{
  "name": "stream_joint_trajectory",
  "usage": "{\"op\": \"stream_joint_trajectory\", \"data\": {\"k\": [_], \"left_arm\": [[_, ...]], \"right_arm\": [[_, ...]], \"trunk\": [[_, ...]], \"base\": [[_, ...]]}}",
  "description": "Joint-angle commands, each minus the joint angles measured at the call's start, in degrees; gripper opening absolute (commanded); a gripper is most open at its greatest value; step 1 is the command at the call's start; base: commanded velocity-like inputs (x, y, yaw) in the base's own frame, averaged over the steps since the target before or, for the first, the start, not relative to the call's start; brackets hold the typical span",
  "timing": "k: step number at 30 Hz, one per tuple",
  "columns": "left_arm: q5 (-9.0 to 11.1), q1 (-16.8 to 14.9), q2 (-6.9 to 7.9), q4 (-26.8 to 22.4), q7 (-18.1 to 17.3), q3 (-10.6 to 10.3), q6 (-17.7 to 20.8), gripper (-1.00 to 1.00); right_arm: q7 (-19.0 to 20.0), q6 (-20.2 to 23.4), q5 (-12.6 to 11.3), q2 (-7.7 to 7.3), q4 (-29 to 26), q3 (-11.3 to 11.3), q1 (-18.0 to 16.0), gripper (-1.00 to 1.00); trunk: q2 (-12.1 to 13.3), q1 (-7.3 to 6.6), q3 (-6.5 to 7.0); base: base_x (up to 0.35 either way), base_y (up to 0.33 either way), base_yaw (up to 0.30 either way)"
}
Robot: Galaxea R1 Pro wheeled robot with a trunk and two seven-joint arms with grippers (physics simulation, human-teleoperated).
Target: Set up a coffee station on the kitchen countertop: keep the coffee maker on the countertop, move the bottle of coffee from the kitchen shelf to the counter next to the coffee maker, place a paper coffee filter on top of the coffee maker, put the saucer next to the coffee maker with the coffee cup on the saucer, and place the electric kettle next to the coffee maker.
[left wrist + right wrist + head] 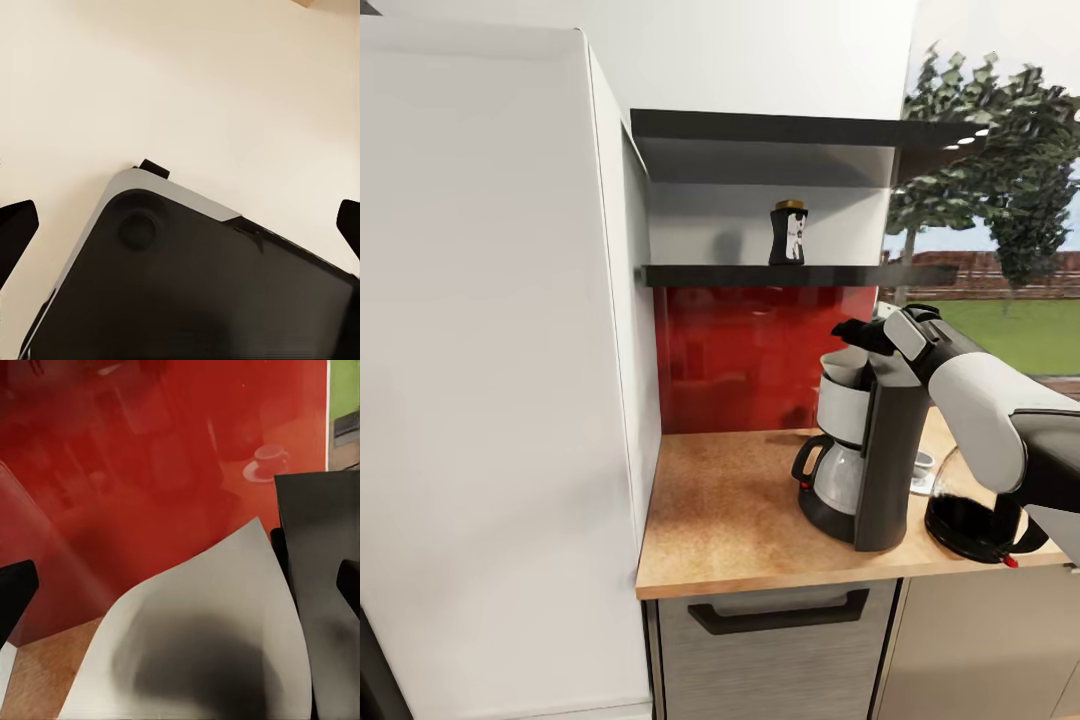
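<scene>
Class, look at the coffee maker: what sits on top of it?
A white paper coffee filter sits open in the top of the coffee maker. The right gripper hovers just above; the filter's inside bottom is shadowed.

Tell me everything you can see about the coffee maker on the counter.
The coffee maker stands upright on the wooden countertop, before the red backsplash. It has a tall black column, a black base, a glass carafe with a black handle, and a grey-white filter basket. A white paper filter sits open in its top. The right end effector hovers just above.
</scene>
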Motion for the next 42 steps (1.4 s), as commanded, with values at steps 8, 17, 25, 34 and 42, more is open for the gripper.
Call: {"op": "stream_joint_trajectory", "data": {"k": [8, 17, 25, 34, 42], "left_arm": [[0.07, 0.01, 0.19, -0.09, 0.14, -0.05, 1.53, 1.00], [0.51, 0.01, 0.39, -0.09, 0.14, 0.24, 1.80, 1.00], [0.57, 0.01, 2.03, -0.09, 0.14, 0.38, 1.58, 1.00], [0.38, 0.01, 2.61, -0.16, 0.14, 0.32, 1.18, 1.00], [0.23, 0.01, 4.56, -0.18, 0.14, 0.25, -3.14, 1.00]], "right_arm": [[-0.41, 0.93, -0.54, -0.27, -0.39, 0.09, -0.05, 1.00], [-0.80, 2.21, 0.68, -3.09, -2.29, 0.13, -0.05, 1.00], [-1.74, 1.60, 13.08, -5.60, -6.01, 0.64, -0.05, 1.00], [-2.37, 0.33, 20.29, -11.54, -6.57, 1.03, -0.07, 1.00], [-2.57, -12.32, 32.27, -32.20, 12.08, 1.01, 0.09, 1.00]], "trunk": [[3.17, -1.75, 1.36], [6.78, -3.73, 2.98], [9.99, -5.49, 4.41], [13.60, -7.46, 6.03], [14.40, -7.90, 6.39]], "base": [[0.000, 0.000, 0.000], [0.000, 0.000, 0.000], [0.000, 0.000, 0.000], [0.000, 0.000, 0.000], [-0.039, 0.000, 0.000]]}}
